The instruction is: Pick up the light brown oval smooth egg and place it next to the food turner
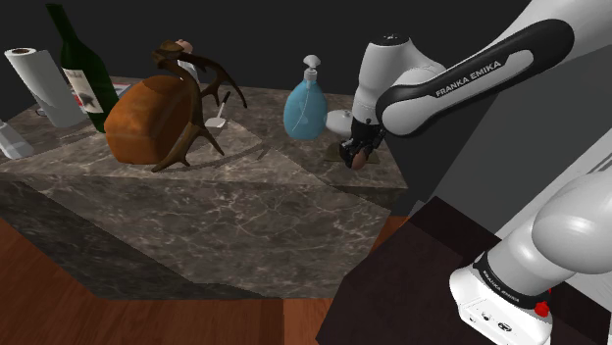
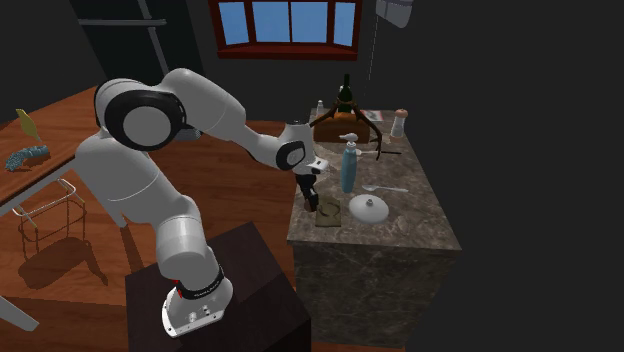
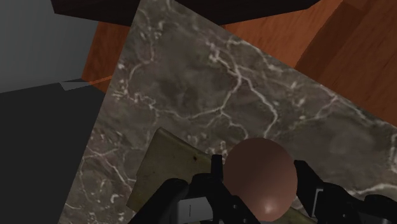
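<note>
A brown smooth egg (image 3: 261, 184) is clasped between my black fingers, with my gripper (image 3: 257, 164) shut on it. In the shoulder view the gripper (image 1: 355, 154) hangs just over the marble counter's near right corner, and the egg (image 1: 362, 158) shows as a brown spot at its tip. In the second exterior view the gripper (image 2: 310, 198) is at the counter's left edge. The food turner (image 1: 218, 115), a small white utensil, lies farther along the counter beside the antlers; it also shows past the blue bottle as the food turner (image 2: 386, 188).
A flat olive-tan piece (image 3: 167, 170) lies on the marble counter (image 1: 245, 211) under the gripper. A blue pump bottle (image 1: 305, 106) and a white domed lid (image 2: 370, 208) stand close by. Farther off are antlers on a brown lump (image 1: 147, 120), a wine bottle (image 1: 82, 69) and a paper roll (image 1: 43, 86).
</note>
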